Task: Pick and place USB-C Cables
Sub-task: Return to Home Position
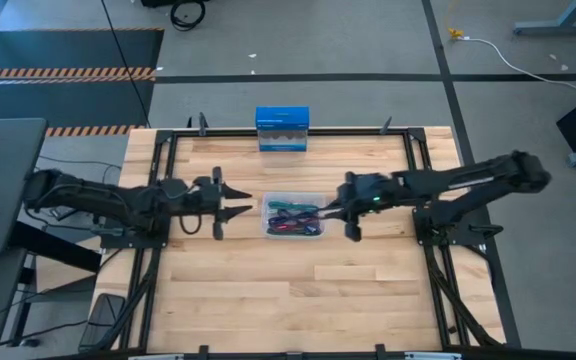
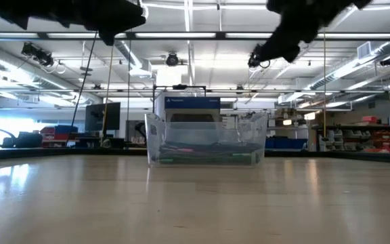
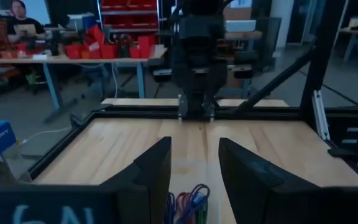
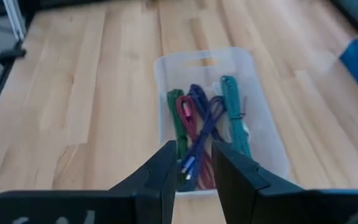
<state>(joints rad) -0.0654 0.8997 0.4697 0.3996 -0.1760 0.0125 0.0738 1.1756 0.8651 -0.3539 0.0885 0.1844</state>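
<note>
The left arm [image 1: 98, 200] and the right arm [image 1: 458, 185] are both dark, almost black, made of slim jointed segments. Their jaws are flat black wedges. White scribbled marks [image 3: 33, 214] sit on the housing [image 3: 73, 202] behind them.

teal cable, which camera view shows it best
Right wrist view: the teal cable lies full length in the clear tray, uncovered. High view shows it small among the others; low view only through the tray wall; left wrist view hardly shows it.

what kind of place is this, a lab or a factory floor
Probably an industrial workshop or robotics lab: a concrete floor with hazard-striped tape, red storage bins in the background, and long ceiling strip lights.
</note>
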